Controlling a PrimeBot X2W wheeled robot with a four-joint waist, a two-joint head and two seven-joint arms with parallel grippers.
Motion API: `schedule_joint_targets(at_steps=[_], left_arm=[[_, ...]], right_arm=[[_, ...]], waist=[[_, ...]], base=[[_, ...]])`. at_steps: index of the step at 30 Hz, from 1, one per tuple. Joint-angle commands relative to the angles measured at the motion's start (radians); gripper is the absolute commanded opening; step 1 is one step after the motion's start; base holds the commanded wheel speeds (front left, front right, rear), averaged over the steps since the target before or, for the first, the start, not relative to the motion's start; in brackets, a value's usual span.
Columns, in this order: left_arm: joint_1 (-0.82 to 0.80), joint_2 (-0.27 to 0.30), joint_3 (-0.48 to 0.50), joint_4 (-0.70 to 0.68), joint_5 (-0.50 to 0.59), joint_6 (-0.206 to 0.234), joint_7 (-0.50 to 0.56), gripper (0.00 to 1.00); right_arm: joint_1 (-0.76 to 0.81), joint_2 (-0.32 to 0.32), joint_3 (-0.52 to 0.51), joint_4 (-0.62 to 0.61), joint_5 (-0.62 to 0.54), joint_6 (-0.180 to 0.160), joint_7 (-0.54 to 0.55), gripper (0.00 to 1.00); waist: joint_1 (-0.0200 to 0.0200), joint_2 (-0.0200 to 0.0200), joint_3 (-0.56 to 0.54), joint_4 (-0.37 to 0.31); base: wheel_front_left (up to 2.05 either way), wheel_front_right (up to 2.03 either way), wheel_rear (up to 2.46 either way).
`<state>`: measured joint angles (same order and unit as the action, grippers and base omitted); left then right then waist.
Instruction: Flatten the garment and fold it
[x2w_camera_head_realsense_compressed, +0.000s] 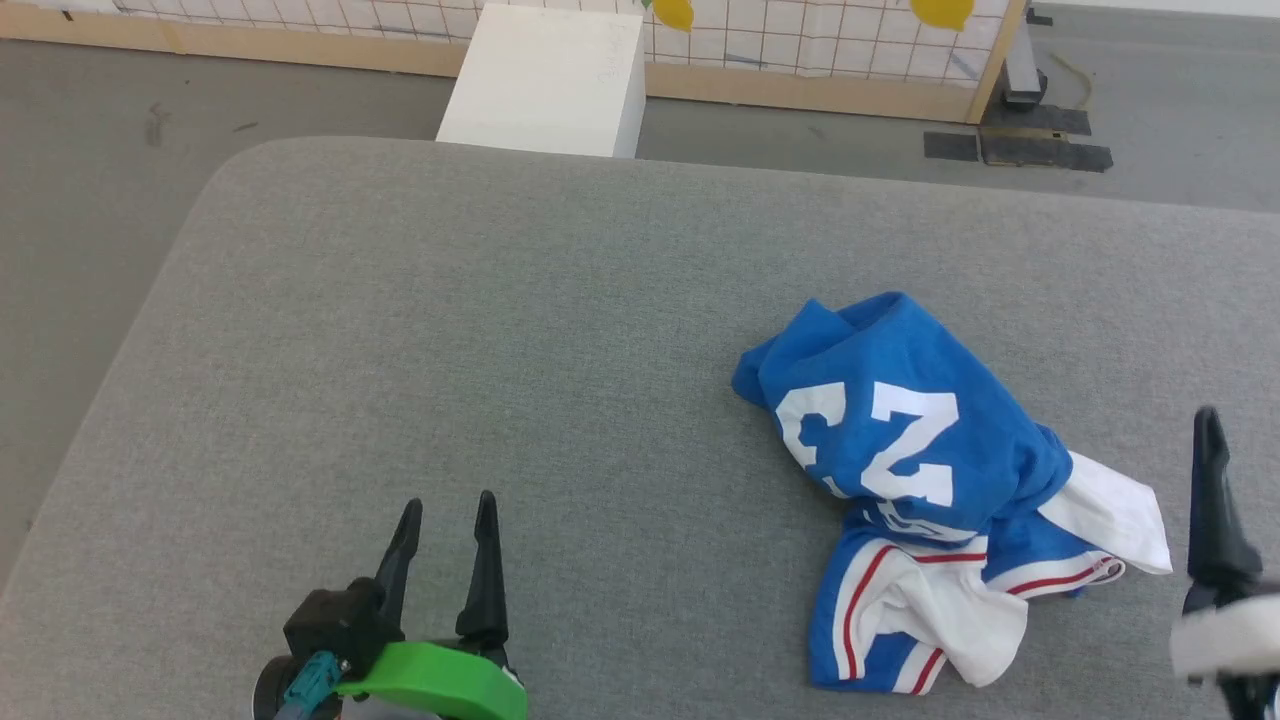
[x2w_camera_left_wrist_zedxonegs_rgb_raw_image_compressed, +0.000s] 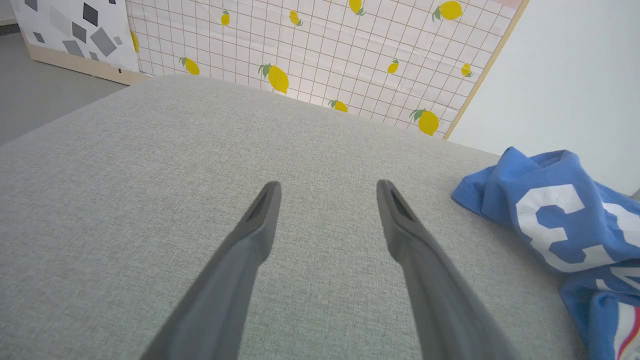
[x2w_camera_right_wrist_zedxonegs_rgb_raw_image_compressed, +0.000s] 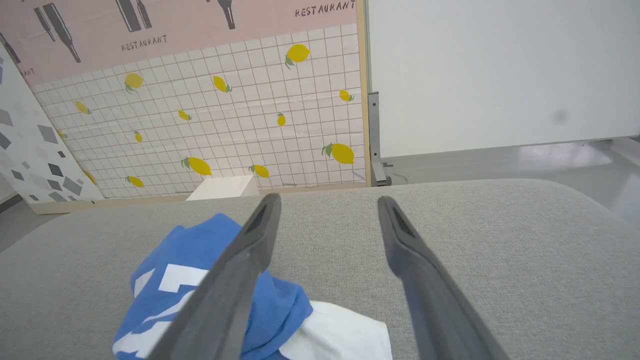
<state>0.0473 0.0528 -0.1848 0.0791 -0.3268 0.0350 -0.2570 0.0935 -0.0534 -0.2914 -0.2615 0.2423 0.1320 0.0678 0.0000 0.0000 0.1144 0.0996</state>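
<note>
We read white digits 2 and 3 on the shirt (x2w_camera_head_realsense_compressed: 900, 360), and RESTAURANT twice on the pink panel (x2w_camera_right_wrist_zedxonegs_rgb_raw_image_compressed: 190, 22).

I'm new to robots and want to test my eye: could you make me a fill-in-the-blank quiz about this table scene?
1. The garment is mostly ___ with white numbers.
2. It lies crumpled on a ___ table.
3. The left fingers are ___, holding nothing.
4. The wall panel is printed with yellow ___.
Missing words: blue; grey; open; lemons.
</note>
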Motion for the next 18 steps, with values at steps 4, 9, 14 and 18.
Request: schedule_joint_targets(at_steps=[4, 9, 14, 18], left_arm=[[0.037, -0.001, -0.001, -0.01, 0.012, -0.003, -0.005, 1.0], [0.061, -0.001, 0.003, -0.022, 0.02, 0.003, -0.005, 1.0], [0.041, 0.024, -0.015, -0.065, 0.062, 0.007, 0.009, 1.0], [-0.017, 0.046, -0.076, -0.137, 0.107, -0.01, 0.115, 1.0]], right_arm=[[0.086, 0.003, 0.018, 0.071, 0.044, -0.001, -0.131, 1.0], [0.117, 0.003, 0.04, 0.137, 0.078, -0.001, -0.208, 1.0], [0.094, 0.003, 0.026, 0.142, 0.06, -0.001, -0.236, 1.0], [0.083, 0.003, 0.007, 0.13, 0.058, -0.001, -0.233, 1.0]], waist=[[0.0, 0.0, -0.003, 0.003], [0.0, 0.0, -0.007, -0.006], [0.0, 0.0, -0.006, -0.012], [0.0, 0.0, 0.008, -0.009]], base=[[0.0, 0.0, 0.0], [0.0, 0.0, 0.0], [0.0, 0.0, 0.0], [0.0, 0.0, 0.0]])
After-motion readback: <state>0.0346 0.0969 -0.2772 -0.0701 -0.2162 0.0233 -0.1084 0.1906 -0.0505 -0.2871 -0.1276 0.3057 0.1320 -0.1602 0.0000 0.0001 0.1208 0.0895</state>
